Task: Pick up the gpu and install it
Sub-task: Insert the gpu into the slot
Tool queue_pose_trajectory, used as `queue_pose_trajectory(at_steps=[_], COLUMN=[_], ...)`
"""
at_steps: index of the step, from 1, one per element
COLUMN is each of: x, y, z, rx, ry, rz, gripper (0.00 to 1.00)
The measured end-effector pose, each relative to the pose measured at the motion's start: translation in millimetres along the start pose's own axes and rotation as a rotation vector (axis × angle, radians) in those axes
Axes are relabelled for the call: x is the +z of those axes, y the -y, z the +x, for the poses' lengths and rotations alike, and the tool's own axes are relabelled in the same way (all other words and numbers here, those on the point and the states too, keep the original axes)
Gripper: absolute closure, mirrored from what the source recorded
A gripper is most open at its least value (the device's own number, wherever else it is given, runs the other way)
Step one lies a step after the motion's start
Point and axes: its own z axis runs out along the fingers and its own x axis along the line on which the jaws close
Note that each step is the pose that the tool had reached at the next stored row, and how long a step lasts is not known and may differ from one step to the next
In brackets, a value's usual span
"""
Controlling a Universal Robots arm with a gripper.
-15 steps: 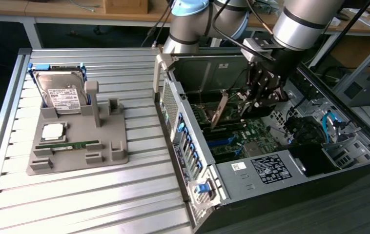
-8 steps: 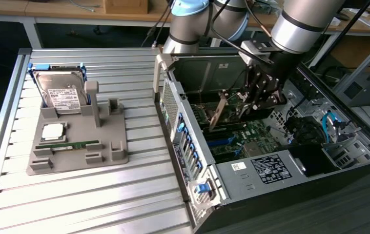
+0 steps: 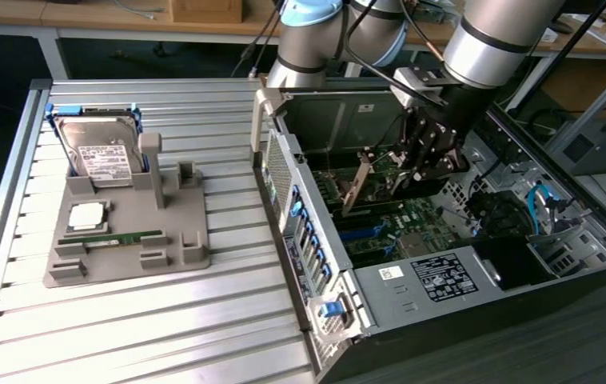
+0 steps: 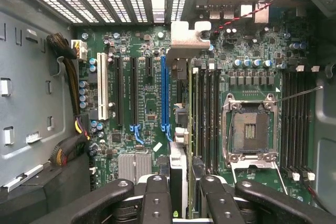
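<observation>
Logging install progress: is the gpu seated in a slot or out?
Out: the gripper holds the gpu on edge above the motherboard; the blue slot is bare.

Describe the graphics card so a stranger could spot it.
Look inside the open computer case. The gripper holds the graphics card on edge above the motherboard. Unlike the boxy hard drive on the grey tray, it's a thin flat board with a metal end bracket.

I see the open computer case (image 3: 281,172) on the worktop (image 3: 175,320) at the exterior view's right. The holder (image 3: 181,248) lies well apart at the left, with the hard drive (image 3: 101,156) upright at its far end and the memory stick (image 3: 111,238) nearer. Inside the case, the gpu (image 3: 360,182) stands on edge over the motherboard (image 3: 410,220), between my fingers (image 4: 156,203).
</observation>
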Motion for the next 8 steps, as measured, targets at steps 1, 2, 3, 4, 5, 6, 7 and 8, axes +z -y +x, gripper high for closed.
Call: queue_pose_trajectory(at_steps=[1, 2, 3, 4, 5, 6, 7, 8], x=[0.0, 0.0, 0.0, 0.0, 0.0, 0.0, 0.2, 0.3], y=[0.0, 0.0, 0.0, 0.0, 0.0, -0.1, -0.9, -1.5], z=[0.0, 0.0, 0.0, 0.0, 0.0, 0.0, 0.0, 0.0], rx=[0.0, 0.0, 0.0, 0.0, 0.0, 0.0, 0.0, 0.0], ry=[0.0, 0.0, 0.0, 0.0, 0.0, 0.0, 0.0, 0.0], rz=[0.0, 0.0, 0.0, 0.0, 0.0, 0.0001, 0.0, 0.0], gripper=[0.73, 0.73, 0.73, 0.73, 0.73, 0.73, 0.73, 0.73])
